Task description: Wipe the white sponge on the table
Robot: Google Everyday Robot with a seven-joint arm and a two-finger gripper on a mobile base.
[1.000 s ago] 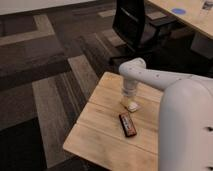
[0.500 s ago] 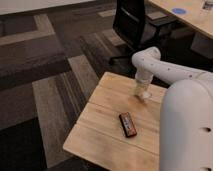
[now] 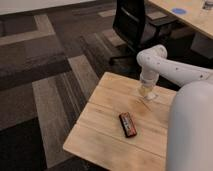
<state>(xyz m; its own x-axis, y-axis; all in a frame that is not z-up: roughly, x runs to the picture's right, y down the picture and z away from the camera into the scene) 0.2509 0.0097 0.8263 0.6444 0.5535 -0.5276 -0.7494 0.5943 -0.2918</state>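
My gripper (image 3: 147,91) points down onto the far right part of the light wooden table (image 3: 105,132). It is opening above the white sponge (image 3: 150,95), a small pale pad that shows only as an edge under the gripper, lying on the tabletop. The white arm reaches in from the right and hides the table's right side.
A black-and-red flat bar (image 3: 128,124) lies in the middle of the table, nearer than the gripper. A black office chair (image 3: 134,25) stands just behind the table. A long pale desk (image 3: 192,20) with a blue disc (image 3: 178,10) is at the back right. Carpet surrounds the left side.
The gripper has moved the sponge from the table's middle, near the bar, toward the far right edge. The bar has not moved.
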